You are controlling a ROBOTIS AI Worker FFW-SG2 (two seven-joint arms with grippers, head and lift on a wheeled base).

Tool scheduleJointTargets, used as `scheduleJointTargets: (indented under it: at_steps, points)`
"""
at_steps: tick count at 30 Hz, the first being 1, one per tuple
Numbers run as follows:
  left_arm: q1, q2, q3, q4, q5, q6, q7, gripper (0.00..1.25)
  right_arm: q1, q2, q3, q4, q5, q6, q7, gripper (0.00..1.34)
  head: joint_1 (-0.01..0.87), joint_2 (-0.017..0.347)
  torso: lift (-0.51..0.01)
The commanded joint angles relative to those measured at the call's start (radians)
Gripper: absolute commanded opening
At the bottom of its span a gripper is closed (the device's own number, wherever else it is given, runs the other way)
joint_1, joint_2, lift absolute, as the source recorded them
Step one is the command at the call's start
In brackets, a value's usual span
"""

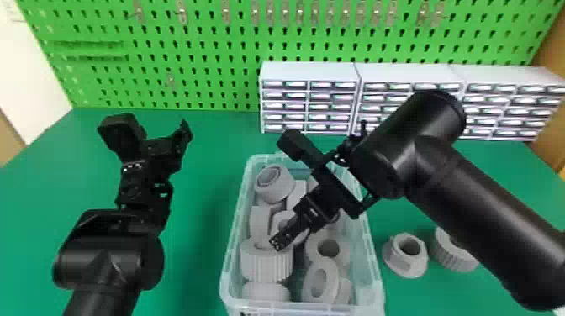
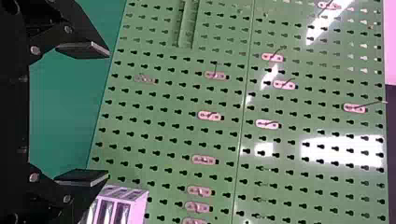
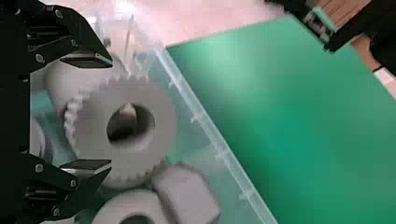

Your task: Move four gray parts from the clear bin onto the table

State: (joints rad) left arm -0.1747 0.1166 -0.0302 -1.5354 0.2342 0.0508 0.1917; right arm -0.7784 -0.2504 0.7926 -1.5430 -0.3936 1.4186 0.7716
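In the head view the clear bin holds several gray parts, among them a ribbed gear. My right gripper is over the bin, at the gear's upper edge. In the right wrist view the right gripper is open, its fingers apart over the toothed gear; I cannot tell whether they touch it. Two gray parts, a flanged one and a ribbed one, lie on the table right of the bin. Parked left of the bin is my left gripper, open; the left wrist view shows the left gripper empty.
White drawer cabinets stand at the back of the green table, before a green pegboard. My right forearm passes above the table right of the bin. Other gray parts, such as a round one, crowd the bin.
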Motion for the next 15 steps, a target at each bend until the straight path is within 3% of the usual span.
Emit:
scheduleJointTargets:
  at_steps: [1, 15]
  points:
    - [0.0, 0.0, -0.001, 0.0, 0.001, -0.002, 0.0, 0.9, -0.002, 0.002, 0.002, 0.009, 0.015, -0.004, 0.001, 0.84, 0.693, 0.072, -0.052]
    - [0.0, 0.0, -0.004, 0.001, 0.002, -0.002, 0.0, 0.9, 0.015, 0.013, -0.05, 0.02, 0.053, -0.037, 0.021, 0.84, 0.693, 0.072, -0.052]
